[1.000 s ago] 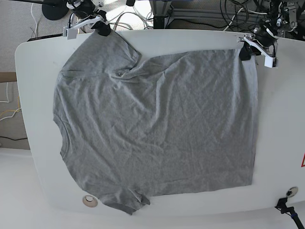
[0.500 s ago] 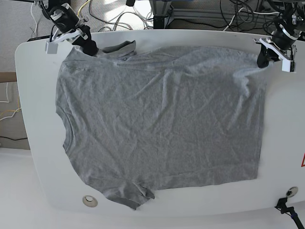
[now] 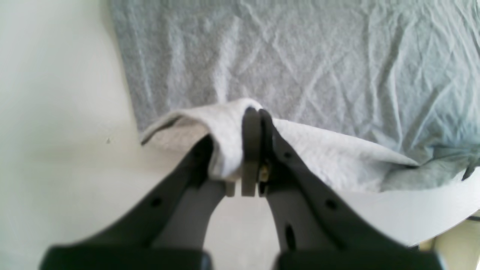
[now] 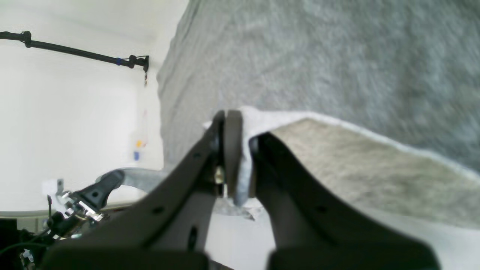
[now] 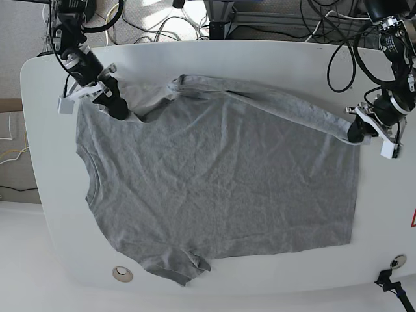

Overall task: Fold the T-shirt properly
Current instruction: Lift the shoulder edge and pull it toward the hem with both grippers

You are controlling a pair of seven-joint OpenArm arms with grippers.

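The heather-grey T-shirt (image 5: 221, 188) lies spread on the white table (image 5: 208, 52), plain side up, with its collar toward the left. Its far edge is lifted into a long ridge between the two grippers. My left gripper (image 5: 355, 132) is shut on the far hem corner at the right. In the left wrist view, the left gripper (image 3: 252, 112) has pale cloth (image 3: 225, 142) draped over one finger. My right gripper (image 5: 119, 106) is shut on the far shoulder at the left. The right wrist view shows the right gripper (image 4: 234, 116) pinching a fold of fabric (image 4: 337, 150).
Cables and stand bases crowd the floor beyond the far table edge (image 5: 214, 19). A round grommet (image 5: 122, 273) sits near the front left edge and another (image 5: 398, 261) at the front right. A red-marked sticker (image 5: 412, 220) is at the right edge.
Both grippers have moved from the far table edge toward the front, drawing the shirt's far edge up and inward. The far sleeve now hangs folded between them.
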